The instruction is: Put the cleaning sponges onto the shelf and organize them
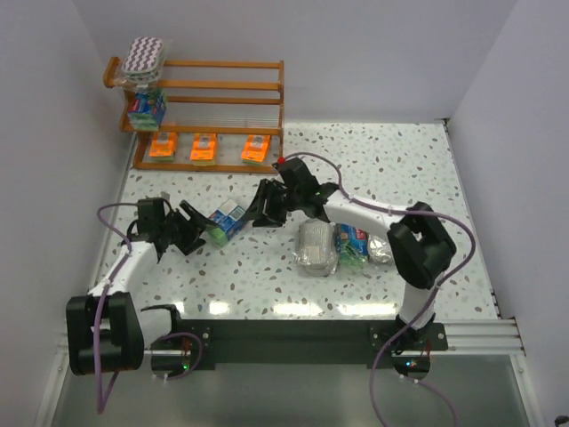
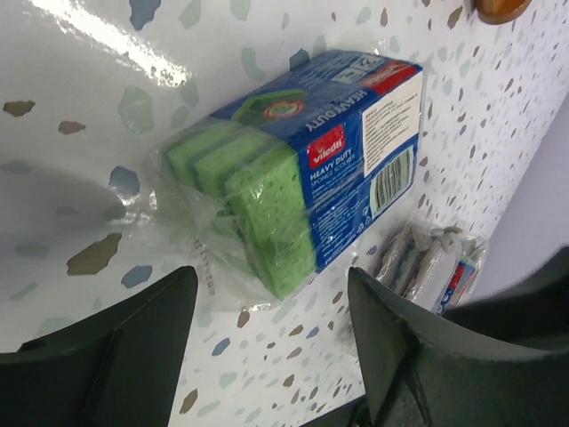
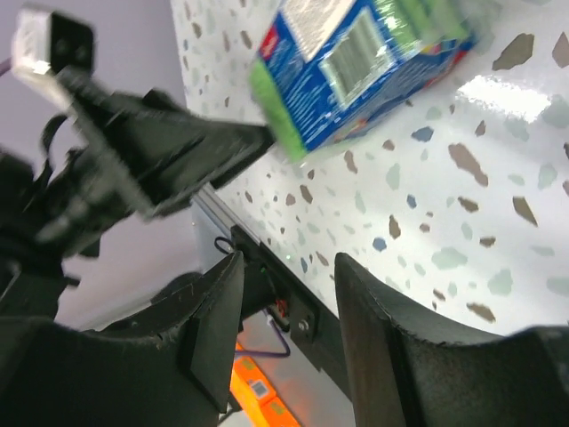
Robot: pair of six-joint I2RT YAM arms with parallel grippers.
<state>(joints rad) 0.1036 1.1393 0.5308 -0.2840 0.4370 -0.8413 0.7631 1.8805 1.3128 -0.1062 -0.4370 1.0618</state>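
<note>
Right now the left gripper (image 1: 197,233) is hovering low over the speckled table (image 1: 249,277), jaws spread wide and grasping nothing. The blue-and-green Vileda sponge pack (image 1: 228,220) is lying on its side just beyond its fingertips, left of the table's middle and well apart from the wooden shelf (image 1: 213,64) at the far left. The right gripper (image 1: 264,209), likewise spread and empty, is facing the same pack from the right.

Several things are looking risky from here:

- Both grippers are crowding one pack, so if both are closing in together, fingers could be knocking into each other or shoving the pack off line.
- In the left wrist view, loose clear wrap is the part of the pack nearest the fingers. A pinch there would probably be catching only film, leaving the block dangling or slipping out on the lift.
- The table is looking glossy, so a low approach could be pushing the pack along rather than straddling it.
- On the shelf, a matching blue-green block (image 1: 147,108) is sitting at the left of the middle tier under a purple zigzag pad (image 1: 145,55), with three orange packs (image 1: 204,147) below. A careless insertion beside them could be nudging those out of order.
</note>
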